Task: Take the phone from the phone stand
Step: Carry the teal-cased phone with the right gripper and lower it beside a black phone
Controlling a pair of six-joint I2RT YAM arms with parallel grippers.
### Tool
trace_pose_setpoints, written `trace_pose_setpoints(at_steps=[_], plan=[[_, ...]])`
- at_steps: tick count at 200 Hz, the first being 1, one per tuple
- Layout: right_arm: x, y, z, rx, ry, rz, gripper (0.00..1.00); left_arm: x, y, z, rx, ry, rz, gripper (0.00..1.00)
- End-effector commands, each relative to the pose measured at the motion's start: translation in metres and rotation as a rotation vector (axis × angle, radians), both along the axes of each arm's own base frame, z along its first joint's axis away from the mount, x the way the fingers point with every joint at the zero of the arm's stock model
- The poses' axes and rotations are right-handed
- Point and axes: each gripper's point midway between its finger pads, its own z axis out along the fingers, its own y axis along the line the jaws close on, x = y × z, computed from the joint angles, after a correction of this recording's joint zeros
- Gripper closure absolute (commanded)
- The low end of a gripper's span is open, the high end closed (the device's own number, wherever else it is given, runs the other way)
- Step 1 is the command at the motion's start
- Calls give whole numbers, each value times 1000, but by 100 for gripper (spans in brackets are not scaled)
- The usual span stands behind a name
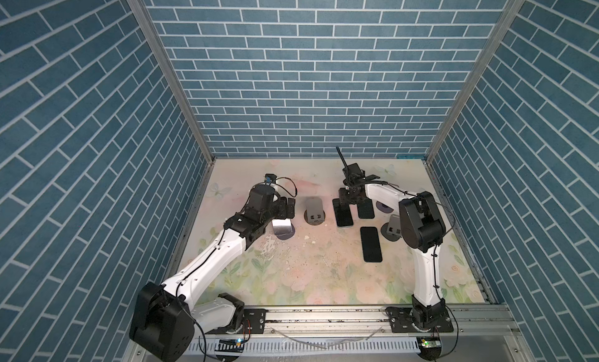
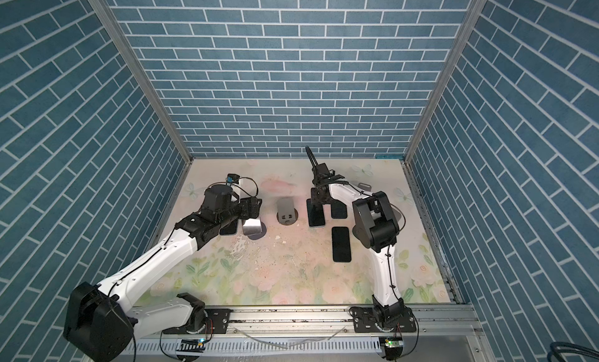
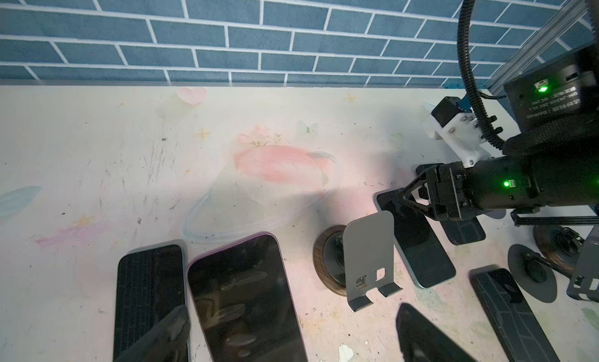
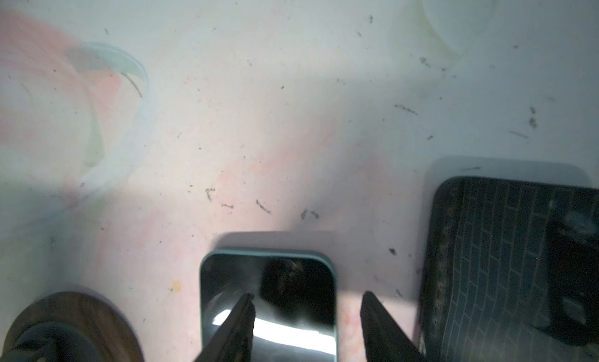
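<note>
1. teal-edged phone (image 4: 285, 298): off its holder by the look of it, flat on the bench (image 1: 291, 279), just beside the empty grey stand (image 1: 314, 211).
2. right fingers (image 4: 377, 318): partly apart, low over the far end of that phone, one tip above the glass, one past the edge. holding nothing, as far as can be seen.
3. could drag or spin the phone by rubbing the glass on the way up. could scratch it too. safer to go straight up.
4. could knock the grey stand over with a swing to that side, being so near.
5. could shove the dark phone (image 4: 505, 263) lying close on the other side.
6. left fingers (image 3: 421, 341): spread wide, holding nothing, above two more phones (image 3: 243, 295). could bump them by dropping lower or swinging across.
</note>
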Motion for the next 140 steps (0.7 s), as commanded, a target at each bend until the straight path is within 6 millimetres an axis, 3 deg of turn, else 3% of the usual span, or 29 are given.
trace_pose_setpoints(at_steps=[1,67,140], plan=[[-1,-3,-8,-8,21,-23,46,6,-4,13,-23,-31,-3,0],[-3,-4,-6,-9,23,-26,45,6,-4,12,-24,-29,-2,0],[-1,-1,13,17,-13,-22,31,6,-4,15,-26,-32,0,0]])
